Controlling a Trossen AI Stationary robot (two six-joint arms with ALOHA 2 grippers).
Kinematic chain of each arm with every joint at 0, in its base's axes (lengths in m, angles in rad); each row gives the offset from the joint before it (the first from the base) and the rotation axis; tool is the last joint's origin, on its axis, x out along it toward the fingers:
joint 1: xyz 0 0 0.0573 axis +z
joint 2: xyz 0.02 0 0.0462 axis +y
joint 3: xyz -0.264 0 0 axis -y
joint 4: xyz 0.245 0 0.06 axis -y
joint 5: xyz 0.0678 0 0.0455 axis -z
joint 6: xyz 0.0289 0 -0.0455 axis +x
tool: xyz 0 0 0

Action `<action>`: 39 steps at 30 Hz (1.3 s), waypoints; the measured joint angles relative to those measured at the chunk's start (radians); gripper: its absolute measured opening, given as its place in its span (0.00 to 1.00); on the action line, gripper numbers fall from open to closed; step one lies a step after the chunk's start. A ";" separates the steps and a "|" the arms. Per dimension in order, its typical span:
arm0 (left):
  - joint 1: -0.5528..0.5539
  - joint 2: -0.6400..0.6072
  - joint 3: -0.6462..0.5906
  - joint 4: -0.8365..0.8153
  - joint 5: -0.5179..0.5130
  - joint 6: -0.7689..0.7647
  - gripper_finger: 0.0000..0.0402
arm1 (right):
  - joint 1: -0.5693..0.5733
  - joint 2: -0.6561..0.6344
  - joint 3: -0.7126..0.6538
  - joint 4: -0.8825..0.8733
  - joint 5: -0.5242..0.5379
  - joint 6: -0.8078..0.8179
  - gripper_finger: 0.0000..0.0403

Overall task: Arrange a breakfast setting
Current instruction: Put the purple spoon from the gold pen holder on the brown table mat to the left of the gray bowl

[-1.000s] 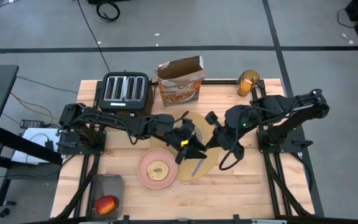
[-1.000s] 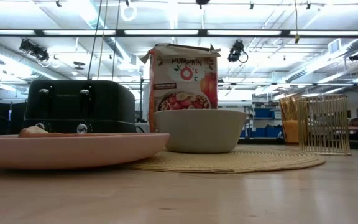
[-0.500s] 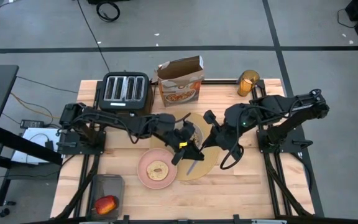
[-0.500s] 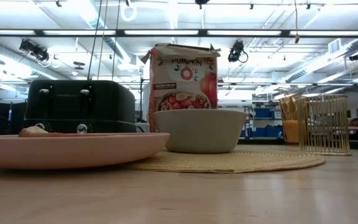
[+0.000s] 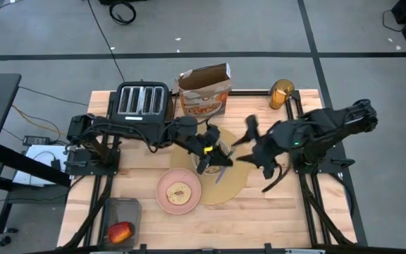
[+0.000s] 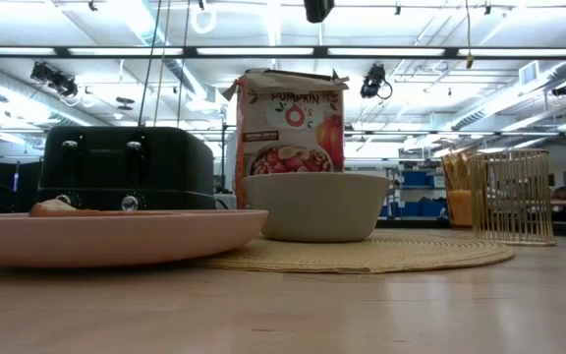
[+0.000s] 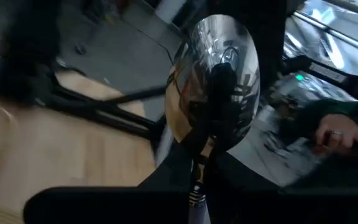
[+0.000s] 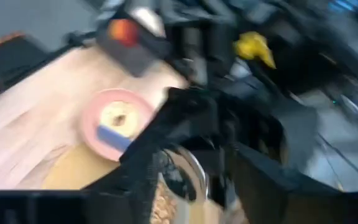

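High view: toasted bread round (image 5: 179, 192) on pink plate (image 5: 163, 200); left gripper (image 5: 213, 156) clamps metal spoon (image 7: 213, 93); right gripper (image 5: 259, 144) state unclear.

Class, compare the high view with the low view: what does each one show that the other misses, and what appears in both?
Only the high view shows the left gripper holding the metal spoon, the right gripper and the apple. Only the low view shows the ceiling lights. Both show the pink plate, cream bowl, placemat, toaster and cereal box.
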 joint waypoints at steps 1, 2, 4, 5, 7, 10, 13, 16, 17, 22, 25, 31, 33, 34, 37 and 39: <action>0.010 -0.014 0.000 -0.026 -0.022 0.010 0.06 | 0.011 -0.015 0.000 -0.005 0.054 0.056 0.56; 0.020 -0.027 0.000 -0.048 -0.052 0.032 0.06 | 0.020 -0.030 0.000 -0.011 0.099 0.130 0.60; 0.039 -0.057 0.000 -0.072 -0.138 0.080 0.06 | 0.035 -0.061 0.001 -0.034 0.161 0.315 0.65; 0.047 -0.069 0.000 -0.069 -0.187 0.101 0.06 | 0.040 -0.069 0.002 -0.053 0.185 0.416 0.67; 0.058 -0.093 0.000 -0.057 -0.272 0.142 0.06 | 0.045 -0.071 -0.002 -0.100 0.238 0.607 0.71; 0.064 -0.122 0.000 -0.021 -0.375 0.192 0.06 | 0.045 -0.057 -0.041 -0.122 0.286 0.796 0.73; 0.059 -0.140 0.000 0.015 -0.427 0.221 0.06 | 0.035 -0.036 -0.091 -0.052 0.287 0.876 0.73; 0.049 -0.150 0.000 0.053 -0.470 0.247 0.06 | 0.021 -0.005 -0.129 0.062 0.289 0.897 0.72; 0.045 -0.156 0.000 0.048 -0.490 0.256 0.06 | 0.015 0.005 -0.134 0.100 0.300 0.896 0.71; 0.024 -0.172 0.000 0.045 -0.535 0.293 0.06 | -0.020 0.037 -0.137 0.199 0.455 0.931 0.68; 0.015 -0.176 0.000 0.063 -0.540 0.300 0.06 | -0.052 0.043 -0.137 0.224 0.471 0.938 0.65; 0.008 -0.176 0.000 0.101 -0.576 0.302 0.06 | -0.095 0.061 -0.137 0.333 0.410 0.869 0.54; 0.008 -0.176 0.000 0.097 -0.590 0.300 0.06 | -0.099 0.061 -0.137 0.357 0.400 0.839 0.48; 0.008 -0.176 0.000 0.097 -0.594 0.300 0.06 | -0.098 0.061 -0.137 0.361 0.398 0.837 0.45; 0.008 -0.176 0.000 0.098 -0.600 0.301 0.07 | -0.099 0.061 -0.137 0.361 0.397 0.839 0.33; 0.008 -0.176 0.000 0.097 -0.600 0.301 0.07 | -0.099 0.060 -0.137 0.368 0.396 0.837 0.25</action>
